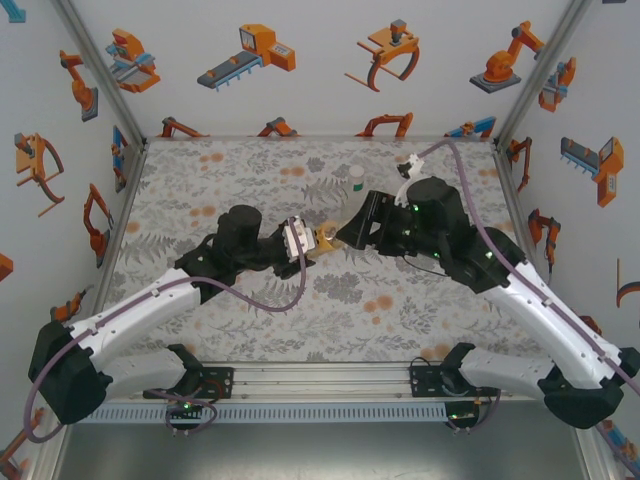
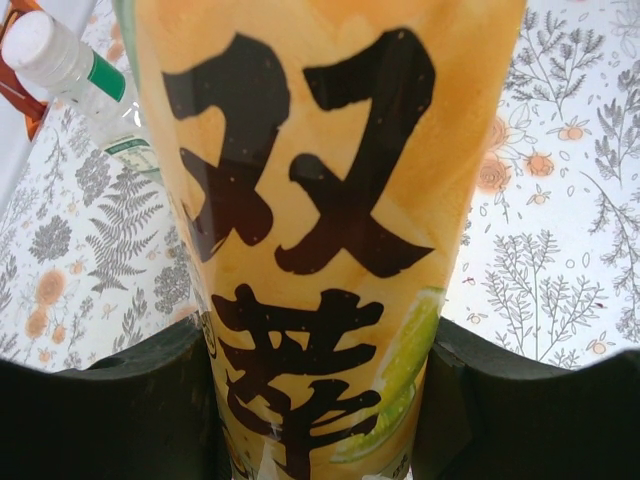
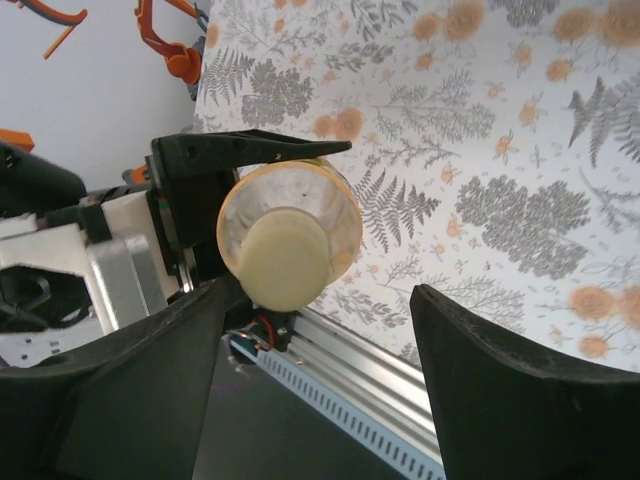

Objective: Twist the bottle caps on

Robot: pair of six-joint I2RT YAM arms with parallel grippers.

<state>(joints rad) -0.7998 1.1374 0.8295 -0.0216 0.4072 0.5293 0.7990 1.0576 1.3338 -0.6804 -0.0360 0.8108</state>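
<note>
One pale yellow cap (image 3: 288, 262) is seated on the orange-labelled bottle (image 2: 320, 240), which is clamped by the left fingers (image 2: 110, 410) over the middle of the counter (image 1: 200, 170). The right fingers (image 3: 500, 390) are spread wide around the cap, gripping nothing. Further back, a slim bottle (image 1: 357, 180) is seen topped by a white cap (image 2: 35, 40). Tightness cannot be judged.

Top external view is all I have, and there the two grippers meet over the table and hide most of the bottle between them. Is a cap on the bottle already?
Observer: Yes. From the right wrist, a pale yellow cap sits on the mouth of the bottle.
Operator: Does the right gripper hold this cap?
Observer: No. The right gripper is open; the patterned table shows between the cap and one finger.
Operator: And what holds the bottle?
Observer: The left gripper is shut on it, one finger at each side of the orange label.
</note>
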